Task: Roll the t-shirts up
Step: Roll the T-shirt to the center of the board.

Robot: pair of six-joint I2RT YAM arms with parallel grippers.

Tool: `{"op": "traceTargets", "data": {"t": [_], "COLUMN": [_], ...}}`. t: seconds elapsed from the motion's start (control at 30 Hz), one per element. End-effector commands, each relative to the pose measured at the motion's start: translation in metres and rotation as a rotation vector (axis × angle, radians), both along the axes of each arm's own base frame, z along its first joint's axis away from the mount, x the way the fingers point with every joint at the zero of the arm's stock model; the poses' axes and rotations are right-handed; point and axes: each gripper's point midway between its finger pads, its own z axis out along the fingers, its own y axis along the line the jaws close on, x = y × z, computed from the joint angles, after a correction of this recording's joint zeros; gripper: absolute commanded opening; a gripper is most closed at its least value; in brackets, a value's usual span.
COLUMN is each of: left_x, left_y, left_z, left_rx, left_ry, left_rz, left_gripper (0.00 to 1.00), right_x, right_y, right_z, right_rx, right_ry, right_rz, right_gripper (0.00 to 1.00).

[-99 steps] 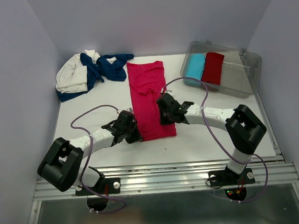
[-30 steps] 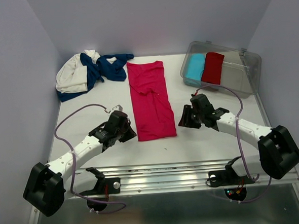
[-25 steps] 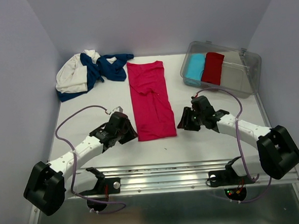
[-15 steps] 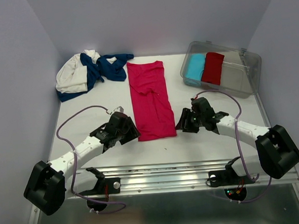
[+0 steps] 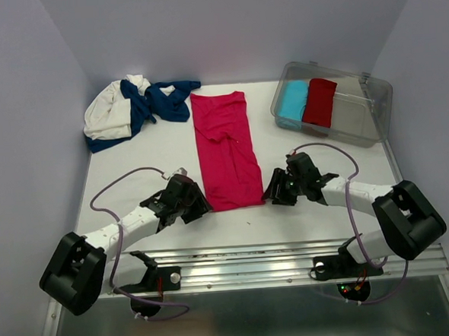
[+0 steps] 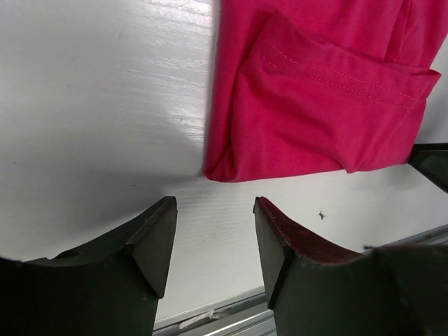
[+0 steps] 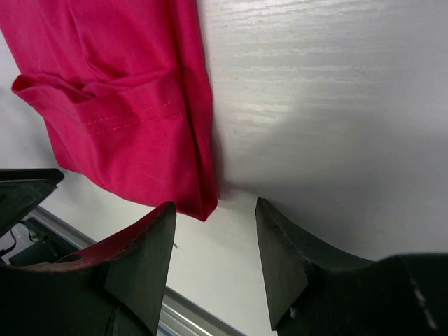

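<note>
Plain bright pink-red t-shirt (image 5: 225, 149) on a white desk (image 5: 154, 142). The navy t-shirt (image 5: 163, 103) and cream-white t-shirt (image 5: 105, 118) are plain too. The clear bin (image 5: 359, 125) holds a light-blue roll (image 5: 292, 101) and a darker red roll (image 5: 319, 101).

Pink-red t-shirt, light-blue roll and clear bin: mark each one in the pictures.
pink-red t-shirt (image 5: 225, 149), top external view, middle of the folded strip.
light-blue roll (image 5: 292, 101), top external view, middle of the roll.
clear bin (image 5: 352, 118), top external view, bare floor of its right part.

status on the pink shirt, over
Left gripper open, right gripper open, both empty at near corners. Pink shirt folded flat, not yet rolled. Nothing in the way.
</note>
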Motion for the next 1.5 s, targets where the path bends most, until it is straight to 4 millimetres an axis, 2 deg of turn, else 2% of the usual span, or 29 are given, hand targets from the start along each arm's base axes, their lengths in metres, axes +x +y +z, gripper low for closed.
{"op": "traceTargets", "data": {"t": [0.0, 0.13, 0.33, 0.43, 0.47, 0.53, 0.73, 0.83, 0.93, 0.97, 1.1, 1.17, 1.33, 1.47], "left_x": [0.003, 0.001, 0.003, 0.003, 0.004, 0.004, 0.004, 0.004, 0.006, 0.006, 0.008, 0.008, 0.015, 0.017], "left_y": [-0.011, -0.011, -0.009, -0.008, -0.008, -0.008, -0.006, -0.006, -0.005, -0.005, -0.004, -0.005, -0.009, -0.011], "left_z": [-0.006, -0.017, -0.017, -0.017, -0.017, -0.018, -0.016, -0.015, -0.011, -0.011, -0.006, -0.007, -0.007, -0.010], "left_rx": [-0.053, -0.034, -0.033, -0.033, -0.032, -0.030, -0.040, -0.048, -0.057, -0.059, -0.066, -0.066, -0.075, -0.062], "left_ry": [0.006, 0.045, 0.044, 0.044, 0.044, 0.046, 0.040, 0.036, 0.024, 0.023, 0.007, 0.010, 0.004, 0.019], "left_rz": [-0.003, 0.002, 0.027, 0.037, 0.039, 0.040, 0.069, 0.075, 0.086, 0.092, 0.105, 0.106, 0.114, 0.112], "left_gripper": [0.58, 0.49, 0.35, 0.19, 0.07, 0.00, 0.00, 0.00, 0.20, 0.33, 0.53, 0.58, 0.58, 0.50], "right_x": [0.006, 0.003, -0.002, -0.004, -0.005, -0.007, -0.013, -0.013, -0.011, -0.010, -0.009, -0.009, -0.009, -0.008], "right_y": [0.009, 0.011, 0.011, 0.011, 0.010, 0.009, 0.007, 0.009, 0.012, 0.013, 0.014, 0.014, 0.014, 0.015], "right_z": [0.000, -0.005, -0.007, -0.005, -0.005, -0.006, -0.010, -0.009, -0.008, -0.007, -0.007, -0.008, -0.008, -0.007], "right_rx": [0.055, 0.072, 0.081, 0.091, 0.094, 0.089, 0.096, 0.111, 0.123, 0.125, 0.123, 0.124, 0.123, 0.124], "right_ry": [-0.027, -0.004, 0.002, 0.004, 0.001, 0.001, 0.014, 0.013, 0.011, 0.008, 0.010, 0.011, 0.013, 0.012], "right_rz": [0.003, 0.001, 0.005, 0.003, 0.002, 0.000, -0.004, 0.001, 0.005, 0.005, 0.010, 0.013, 0.013, 0.010], "right_gripper": [0.55, 0.51, 0.47, 0.48, 0.48, 0.48, 0.47, 0.43, 0.37, 0.36, 0.35, 0.35, 0.35, 0.35]}}
